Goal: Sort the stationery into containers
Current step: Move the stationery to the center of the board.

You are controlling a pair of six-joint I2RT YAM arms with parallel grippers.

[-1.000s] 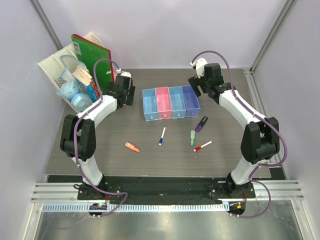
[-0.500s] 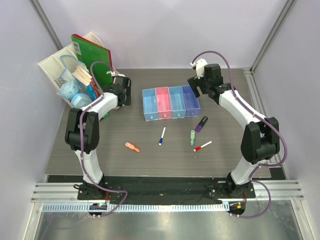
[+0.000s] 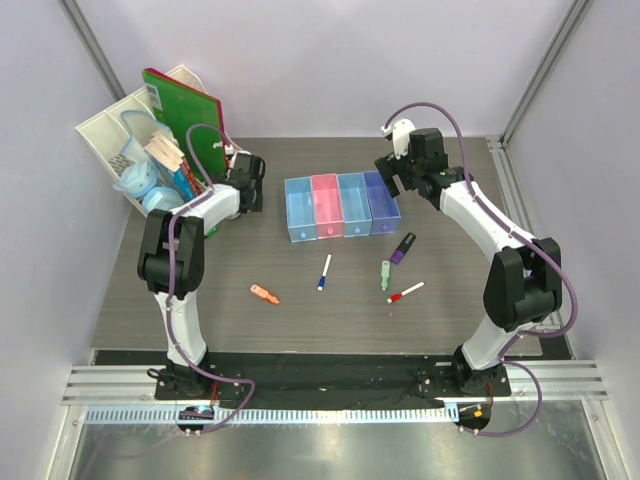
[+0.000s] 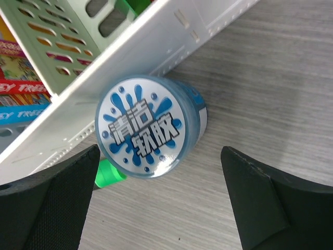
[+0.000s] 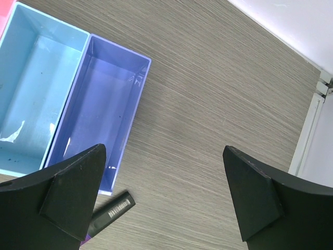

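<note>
Five small pens [image 3: 324, 272] lie loose on the table [image 3: 240, 325] in front of the bins [image 3: 300, 236] — light, stiff, smooth, likely to roll, so pinch each across its middle. The left gripper [image 3: 248, 182] and the right gripper [image 3: 393, 178] both gape open — empty.

Your left arm [image 3: 182, 325] and right arm [image 3: 482, 340] are the same build. Long links in white rounded shells, with chunky black housings at the joints [image 3: 520, 285]. One purple cable [image 3: 440, 108] per arm, running loose in wide loops from base to wrist. Black base plates [image 3: 185, 378] at the near edge. There's a small white fitting [image 3: 400, 128] on top of the right wrist. On the left gripper [image 4: 159, 156] your fingers [image 4: 47, 203] are matte black, broad wedges with a faintly grainy face. The right gripper [image 5: 164, 148] looks identical.
</note>
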